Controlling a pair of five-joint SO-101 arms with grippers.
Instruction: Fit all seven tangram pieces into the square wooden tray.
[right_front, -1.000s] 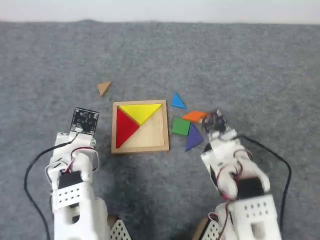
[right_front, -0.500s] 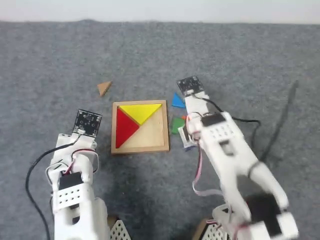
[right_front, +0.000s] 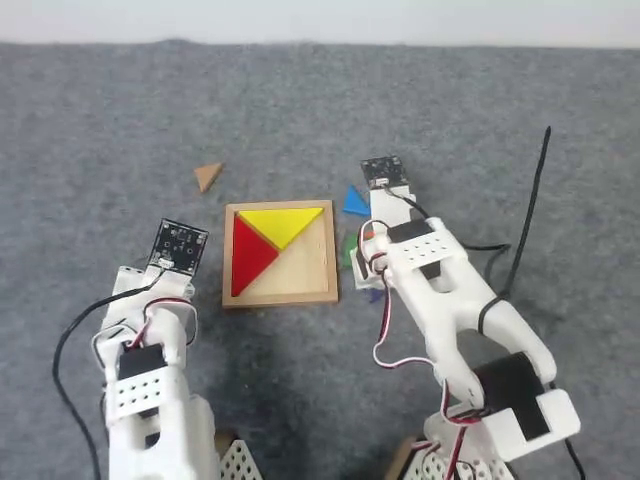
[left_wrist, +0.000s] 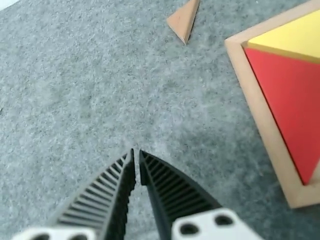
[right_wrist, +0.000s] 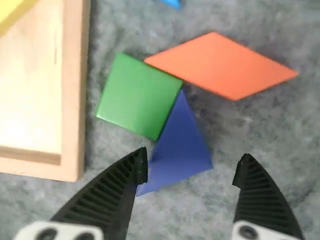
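1. Tray (right_front: 280, 297): a square wooden frame on the grey desk (right_front: 450, 100), between the two arms.
2. In the tray: yellow triangle (right_front: 281, 223) along the far edge, and red triangle (right_front: 250, 254) along the edge facing the left arm. The two meet along a slanted edge. The rest of the tray floor is bare wood.
3. Right pincer (right_wrist: 192, 164): released, fingers spread wide, just off the tray's right edge.
4. Dark blue triangle (right_wrist: 177, 146): on the desk, its wide end between the spread fingertips and closer to the tray-side finger. Whether that finger touches it cannot be told.
5. Green square (right_wrist: 139, 96): beside the tray's outer rim, edge to edge with the dark blue triangle, beyond the tray-side fingertip.
6. Orange parallelogram (right_wrist: 221, 65): meets the green square's corner and the dark blue triangle's tip, farther out from the pincer.
7. Light blue triangle (right_front: 354, 201): on the desk near the tray's far right corner, next to the right arm's wrist.
8. Left pincer (left_wrist: 136, 156): clenched on nothing, fingers nearly together, over bare desk beside the tray's left edge.
9. Tan triangle (right_front: 207, 176): alone on the desk beyond the tray's far left corner, well apart from the left pincer.
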